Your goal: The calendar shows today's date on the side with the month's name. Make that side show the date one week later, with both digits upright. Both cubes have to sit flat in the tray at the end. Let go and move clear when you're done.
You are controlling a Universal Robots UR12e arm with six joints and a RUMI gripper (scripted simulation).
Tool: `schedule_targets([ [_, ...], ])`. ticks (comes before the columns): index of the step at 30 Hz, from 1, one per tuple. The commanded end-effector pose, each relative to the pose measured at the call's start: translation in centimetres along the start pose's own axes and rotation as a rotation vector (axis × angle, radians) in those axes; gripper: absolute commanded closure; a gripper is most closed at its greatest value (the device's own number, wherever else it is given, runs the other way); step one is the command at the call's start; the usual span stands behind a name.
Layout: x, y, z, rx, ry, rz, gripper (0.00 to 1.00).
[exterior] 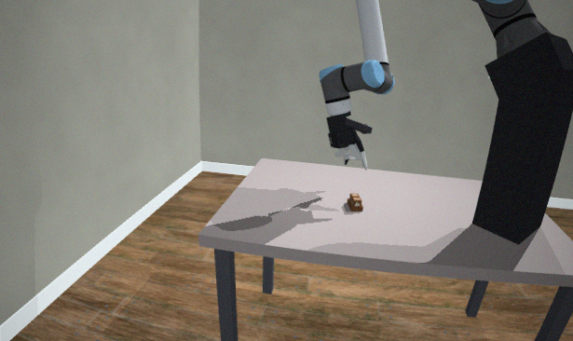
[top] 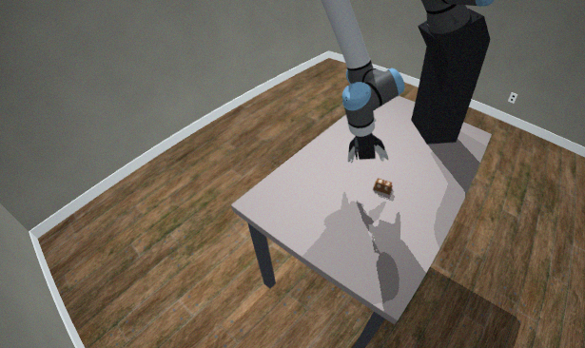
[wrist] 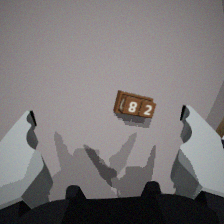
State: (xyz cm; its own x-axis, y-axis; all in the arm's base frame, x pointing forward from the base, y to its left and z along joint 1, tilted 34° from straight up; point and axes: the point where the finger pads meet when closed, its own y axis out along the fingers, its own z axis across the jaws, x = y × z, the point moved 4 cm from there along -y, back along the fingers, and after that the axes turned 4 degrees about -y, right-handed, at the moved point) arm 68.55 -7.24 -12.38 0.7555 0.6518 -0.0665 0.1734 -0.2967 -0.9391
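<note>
The small brown wooden calendar (top: pixel 382 186) (exterior: pixel 355 208) stands on the table. In the wrist view its two cubes sit side by side: the left cube (wrist: pixel 132 107) shows a white 8 and the right cube (wrist: pixel 148 109) a white 2, both nearly upright in that view. Part of the tray (wrist: pixel 119 101) shows at their left, with a pale mark beside the 8. The month's name and the date on its side are too small or hidden to read. My gripper (top: pixel 368 160) (exterior: pixel 356 165) (wrist: pixel 108 108) is open and empty, well above the table, pointing down, with the calendar between and beyond its fingers in the wrist view.
The pale table (top: pixel 287 200) (exterior: pixel 402 196) (wrist: pixel 65 55) carries the calendar. The black robot pedestal (top: pixel 446 86) (exterior: pixel 524 140) stands at one end of it. Arm and gripper shadows fall beside the calendar. The table's long edge lies beyond the calendar in the top view.
</note>
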Motion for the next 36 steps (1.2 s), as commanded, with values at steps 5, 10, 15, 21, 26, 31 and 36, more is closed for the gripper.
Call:
schedule_targets([
  [5, 1.2, -0.9, 3.7, -0.114, 0.138, -0.098, 0.0],
  [10, 1.4, -1.2, 4.4, -0.133, 0.167, -0.121, 0.0],
  [15, 1.6, -2.1, 6.0, -0.169, 0.225, -0.17, 0.0],
  [21, 1.8, -2.9, 7.2, -0.194, 0.27, -0.209, 0.0],
  [26, 1.8, -3.1, 7.6, -0.201, 0.283, -0.221, 0.0],
  [31, 1.8, -3.3, 7.8, -0.206, 0.293, -0.23, 0.0],
  [36, 1.8, -3.4, 7.9, -0.207, 0.295, -0.232, 0.0],
])
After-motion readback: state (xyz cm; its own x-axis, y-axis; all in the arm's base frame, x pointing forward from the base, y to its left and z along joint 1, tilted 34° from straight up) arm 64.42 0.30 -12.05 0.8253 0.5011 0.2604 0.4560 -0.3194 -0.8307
